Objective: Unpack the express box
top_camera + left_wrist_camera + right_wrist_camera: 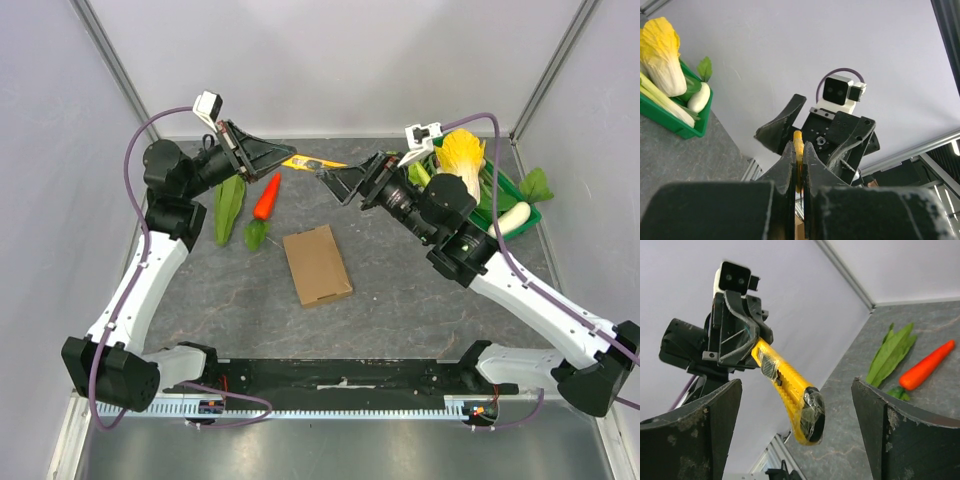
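Note:
The express box [317, 265], flat brown cardboard, lies closed on the table's middle. My left gripper [282, 160] is raised above the back of the table and shut on a yellow utility knife [318, 162], held out toward the right arm. In the left wrist view the knife [798, 150] shows edge-on between the closed fingers. My right gripper [333, 183] is open, facing the knife's free end. In the right wrist view the knife [790, 390] hangs between the spread fingers [890, 435], touching neither.
A carrot [266, 197] and leafy greens [229, 208] lie left of the box. A green crate [502, 195] with cabbage [461, 160] and a white radish [512, 218] stands at the back right. Grey walls close in the sides and back.

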Tool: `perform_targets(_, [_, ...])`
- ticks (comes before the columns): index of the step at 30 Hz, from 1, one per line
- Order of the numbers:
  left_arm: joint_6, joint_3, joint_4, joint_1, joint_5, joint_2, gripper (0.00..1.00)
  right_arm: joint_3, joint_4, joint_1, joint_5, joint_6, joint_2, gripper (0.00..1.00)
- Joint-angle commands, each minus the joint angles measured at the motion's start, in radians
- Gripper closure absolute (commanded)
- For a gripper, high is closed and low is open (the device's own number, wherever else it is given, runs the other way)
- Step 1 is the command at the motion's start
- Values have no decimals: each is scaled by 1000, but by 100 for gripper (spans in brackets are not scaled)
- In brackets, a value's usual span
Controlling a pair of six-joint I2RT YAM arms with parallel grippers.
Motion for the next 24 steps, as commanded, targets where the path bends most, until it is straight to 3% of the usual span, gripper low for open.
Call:
perform_targets(1, [-56, 23, 109, -18, -5, -11, 98, -18, 216, -2, -129, 43, 12, 4])
perform_targets(9, [-118, -106, 310, -61, -111, -27, 98, -56, 407, -2, -191, 142, 35, 11])
perform_targets(16, [-98, -163, 394, -85, -167, -45, 98, -38, 416, -1, -238, 191, 67, 29])
perform_targets(24, [-41, -181, 371, -85, -177, -65, 98, -24, 390, -2, -257, 191, 75, 42])
